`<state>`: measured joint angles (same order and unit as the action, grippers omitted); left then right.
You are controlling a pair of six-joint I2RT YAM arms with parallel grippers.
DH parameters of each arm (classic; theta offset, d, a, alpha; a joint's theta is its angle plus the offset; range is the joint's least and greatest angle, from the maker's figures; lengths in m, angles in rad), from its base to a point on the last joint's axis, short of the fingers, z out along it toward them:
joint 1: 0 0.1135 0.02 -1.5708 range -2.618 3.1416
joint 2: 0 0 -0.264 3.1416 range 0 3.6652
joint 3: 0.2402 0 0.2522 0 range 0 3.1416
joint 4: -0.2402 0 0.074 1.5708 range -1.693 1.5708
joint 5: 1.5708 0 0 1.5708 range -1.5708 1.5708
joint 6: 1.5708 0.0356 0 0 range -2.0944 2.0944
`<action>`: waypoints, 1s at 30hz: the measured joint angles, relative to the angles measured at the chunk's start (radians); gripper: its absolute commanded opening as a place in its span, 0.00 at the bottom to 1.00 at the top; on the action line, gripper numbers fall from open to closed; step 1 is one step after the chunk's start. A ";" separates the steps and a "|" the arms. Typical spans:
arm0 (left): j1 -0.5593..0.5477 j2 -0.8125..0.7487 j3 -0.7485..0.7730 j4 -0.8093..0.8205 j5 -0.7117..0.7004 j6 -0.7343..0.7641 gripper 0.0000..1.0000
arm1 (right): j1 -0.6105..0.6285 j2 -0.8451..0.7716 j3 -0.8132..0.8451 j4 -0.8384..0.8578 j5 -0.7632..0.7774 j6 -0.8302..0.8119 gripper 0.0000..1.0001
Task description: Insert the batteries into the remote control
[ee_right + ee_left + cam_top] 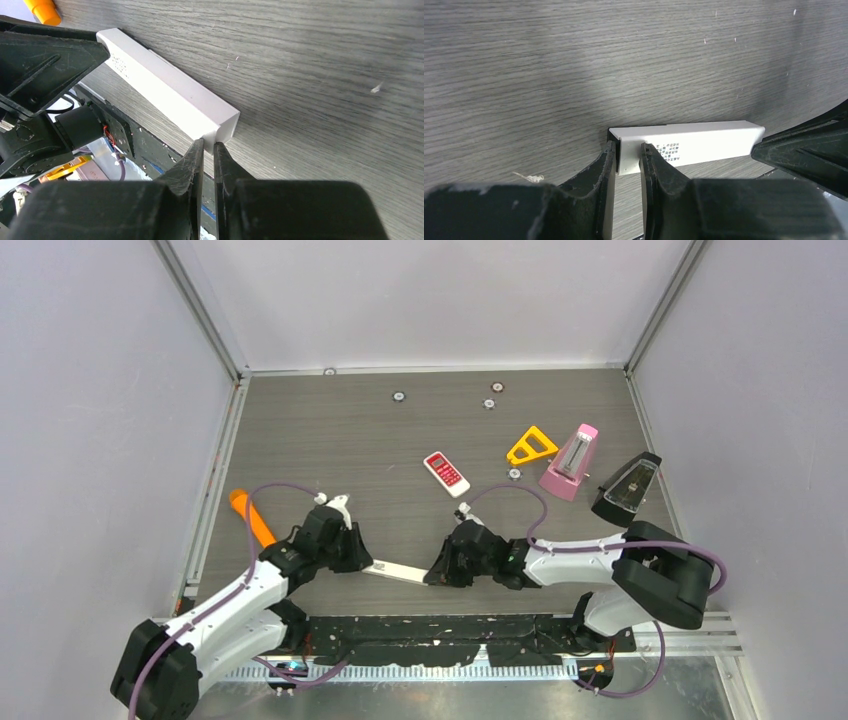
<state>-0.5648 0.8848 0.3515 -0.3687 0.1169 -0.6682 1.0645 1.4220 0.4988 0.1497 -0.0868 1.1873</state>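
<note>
I have everything on the grey wood-grain worktop (330,440). My left tool (628,151) is clenched across one end of the long white plastic bar-shaped remote control (398,571), lower centre of the top view, tipped on its long edge. I judge that's to brace it. My right tool (208,145) sits at the opposite end, jaws almost together at the corner. I can't tell if it pinches anything; probably after the battery cover. Orange cone-ended stick (252,518) lies left of centre, untouched. No batteries I can make out anywhere.

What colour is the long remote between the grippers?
The remote is white, best seen in the right wrist view.
</note>
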 measured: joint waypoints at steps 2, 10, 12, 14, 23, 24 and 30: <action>0.003 -0.005 -0.005 0.009 -0.002 0.000 0.08 | 0.000 0.006 0.005 -0.001 -0.005 0.000 0.05; 0.007 -0.016 -0.018 0.032 -0.006 0.000 0.00 | -0.001 0.019 0.033 -0.037 -0.013 -0.001 0.11; 0.007 -0.018 -0.018 0.032 -0.008 0.000 0.00 | -0.001 0.021 0.040 -0.048 -0.013 -0.002 0.15; 0.007 -0.019 -0.018 0.031 -0.010 -0.001 0.00 | -0.001 0.021 0.049 -0.064 -0.013 -0.006 0.18; 0.006 -0.023 -0.016 0.028 -0.016 -0.004 0.00 | 0.007 0.014 0.081 -0.129 0.035 -0.025 0.21; 0.006 -0.023 -0.016 0.028 -0.016 -0.005 0.00 | 0.007 0.011 0.081 -0.134 0.042 -0.027 0.21; 0.002 -0.022 -0.016 0.029 -0.015 -0.010 0.00 | 0.007 -0.003 0.081 -0.149 0.082 -0.051 0.22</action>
<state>-0.5629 0.8627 0.3351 -0.3401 0.1020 -0.6781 1.0714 1.4193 0.5800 0.0010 -0.0051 1.1358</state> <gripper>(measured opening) 0.180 0.211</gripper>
